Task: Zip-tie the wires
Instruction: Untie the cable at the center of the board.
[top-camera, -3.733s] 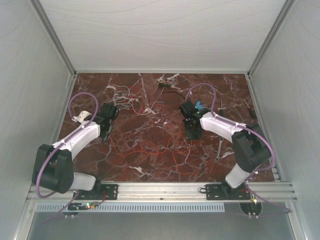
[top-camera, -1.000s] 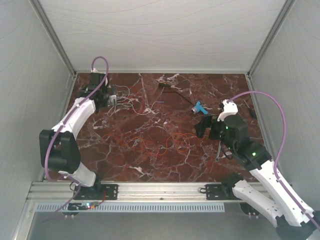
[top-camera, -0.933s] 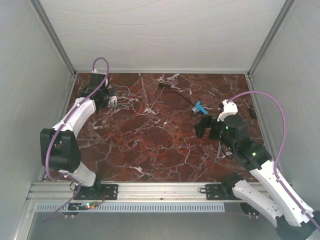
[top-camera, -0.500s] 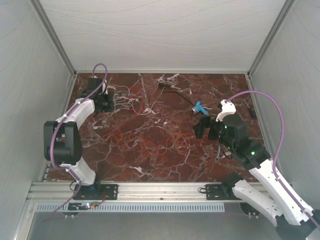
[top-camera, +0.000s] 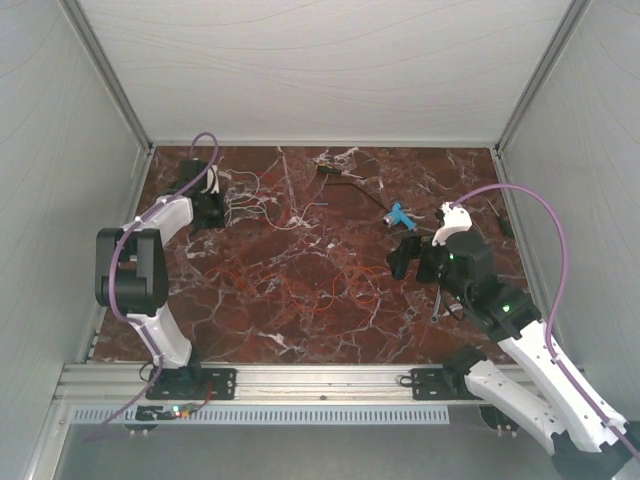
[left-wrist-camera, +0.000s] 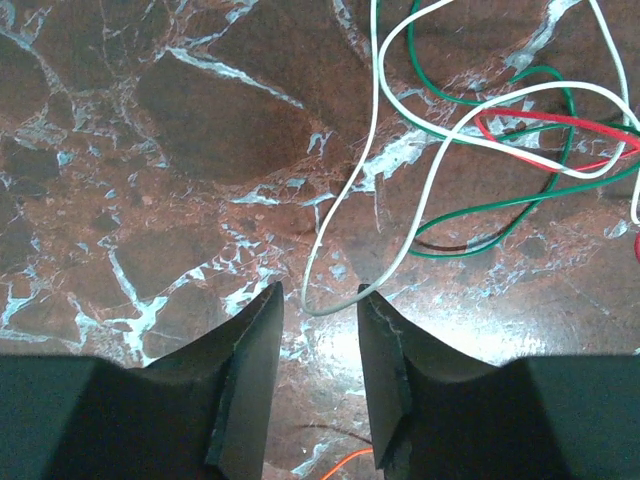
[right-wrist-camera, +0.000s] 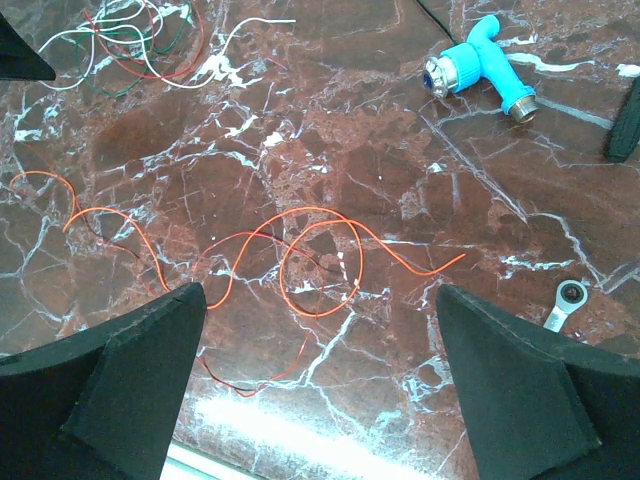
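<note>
The wires lie in two groups on the marble. A white, green and red tangle (top-camera: 255, 205) (left-wrist-camera: 480, 130) (right-wrist-camera: 120, 45) sits at the back left. Long orange-red strands (top-camera: 320, 285) (right-wrist-camera: 310, 260) loop across the middle. My left gripper (top-camera: 215, 212) (left-wrist-camera: 318, 290) is low at the tangle's left end. Its jaws are narrowed but apart, and the end loop of a white wire (left-wrist-camera: 320, 308) lies on the table at their tips, ungripped. My right gripper (top-camera: 405, 262) (right-wrist-camera: 320, 290) hangs wide open above the orange loops. A thin black strip (top-camera: 365, 195), possibly the zip tie, lies near the back.
A blue pipe fitting (top-camera: 400, 213) (right-wrist-camera: 480, 65) lies at the back right. A small wrench (right-wrist-camera: 562, 303) rests by the right arm. A dark-handled tool (top-camera: 328, 171) lies near the back wall. White enclosure walls close in the left, right and back sides.
My left gripper has shifted slightly left and lower at the tangle's end, and its jaws have opened partway. The right arm has risen a good way.
</note>
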